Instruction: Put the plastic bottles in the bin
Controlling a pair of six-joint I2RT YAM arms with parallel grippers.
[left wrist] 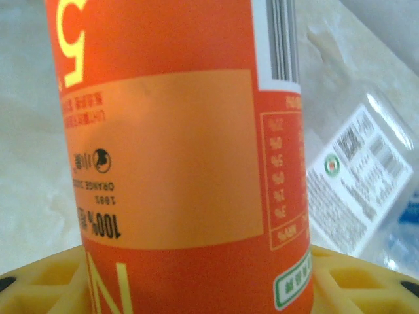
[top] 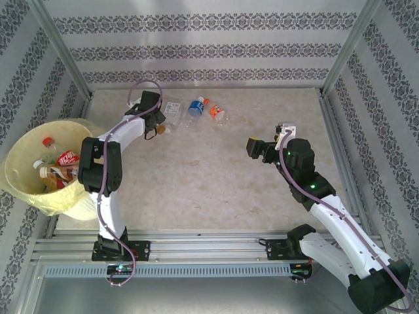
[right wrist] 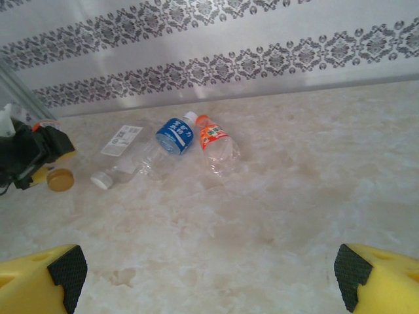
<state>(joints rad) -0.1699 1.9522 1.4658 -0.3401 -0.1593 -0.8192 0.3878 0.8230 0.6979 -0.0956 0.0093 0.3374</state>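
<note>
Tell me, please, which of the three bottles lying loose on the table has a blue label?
The middle bottle, lying between the white-labelled bottle and the orange-labelled bottle.

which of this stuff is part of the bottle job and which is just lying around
Job: bin, bottles inside it, orange-label bottle in the left gripper, white-label bottle, blue-label bottle, orange-cap bottle.
Just there: table, patterned walls, metal frame.

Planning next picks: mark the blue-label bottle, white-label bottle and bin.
blue-label bottle (right wrist: 174,135), right wrist view, label.
white-label bottle (right wrist: 122,139), right wrist view, label.
bin (top: 19,145), top external view, rim.
</note>
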